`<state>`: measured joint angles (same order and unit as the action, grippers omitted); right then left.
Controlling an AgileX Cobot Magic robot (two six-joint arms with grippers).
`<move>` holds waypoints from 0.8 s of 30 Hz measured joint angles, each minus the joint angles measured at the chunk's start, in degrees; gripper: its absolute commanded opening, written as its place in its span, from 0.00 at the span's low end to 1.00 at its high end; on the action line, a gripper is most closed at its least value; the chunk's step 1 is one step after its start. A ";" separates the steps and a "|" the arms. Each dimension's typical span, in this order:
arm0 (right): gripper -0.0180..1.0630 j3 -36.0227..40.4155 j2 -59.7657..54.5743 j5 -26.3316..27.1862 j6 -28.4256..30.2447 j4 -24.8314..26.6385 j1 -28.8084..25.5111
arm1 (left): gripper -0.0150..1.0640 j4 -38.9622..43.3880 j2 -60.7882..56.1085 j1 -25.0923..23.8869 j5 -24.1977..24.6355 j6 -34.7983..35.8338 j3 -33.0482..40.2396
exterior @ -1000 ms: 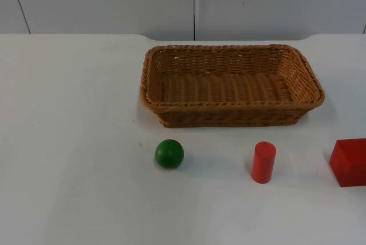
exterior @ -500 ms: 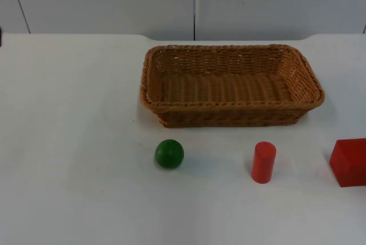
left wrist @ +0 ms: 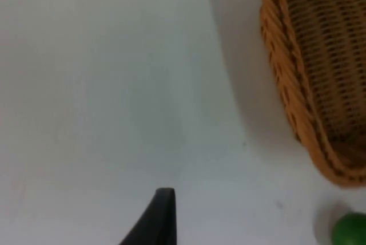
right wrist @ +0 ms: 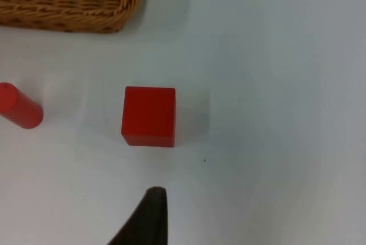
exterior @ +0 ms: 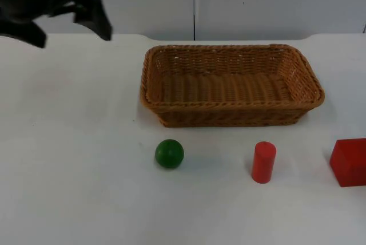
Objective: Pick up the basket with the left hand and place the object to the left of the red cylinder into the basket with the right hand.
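- one wicker basket (exterior: pixel 231 85) sits on the table (exterior: pixel 68 170), empty, near the back wall.
- green ball (exterior: pixel 169 153) lies in front of it, left of the upright red cylinder (exterior: pixel 263 162); a red cube (exterior: pixel 349 161) sits further right.
- left gripper (exterior: pixel 71 30) hovers well left of the basket, fingers spread, holding nothing.
- right gripper (right wrist: pixel 150 222) hangs near the cube; its opening cannot be told.

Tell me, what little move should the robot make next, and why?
Probably the left hand should travel toward the near-left end of the basket and come down on its rim. That hand sits high at the table's far left, apart from the basket, which rests on the table with nothing in it. The green ball, left of the red cylinder, lies untouched.
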<state>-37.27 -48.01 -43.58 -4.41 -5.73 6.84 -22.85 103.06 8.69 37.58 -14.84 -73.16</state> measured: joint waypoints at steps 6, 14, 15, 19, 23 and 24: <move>0.99 0.00 0.00 0.00 0.00 0.00 0.00 | 0.99 -0.26 12.88 1.80 3.78 0.76 -13.15; 0.99 0.00 0.00 0.23 0.00 0.00 0.00 | 0.99 -0.26 28.91 4.20 8.37 3.90 -30.51; 0.99 0.00 0.00 0.35 0.00 0.00 0.00 | 0.99 -0.26 30.48 4.69 8.78 4.14 -32.00; 0.99 0.00 0.00 0.46 0.00 0.00 0.00 | 0.97 -0.40 34.80 5.80 9.90 4.61 -36.07; 0.99 0.00 0.00 0.46 0.00 0.00 0.00 | 0.77 -1.90 37.67 5.92 10.88 4.74 -37.81; 0.99 0.00 0.00 0.46 0.00 0.00 0.00 | 0.75 -2.41 38.28 5.92 10.88 4.74 -38.04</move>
<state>-37.27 -48.01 -43.12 -4.41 -5.73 6.84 -25.26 141.35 14.62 48.46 -10.10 -111.19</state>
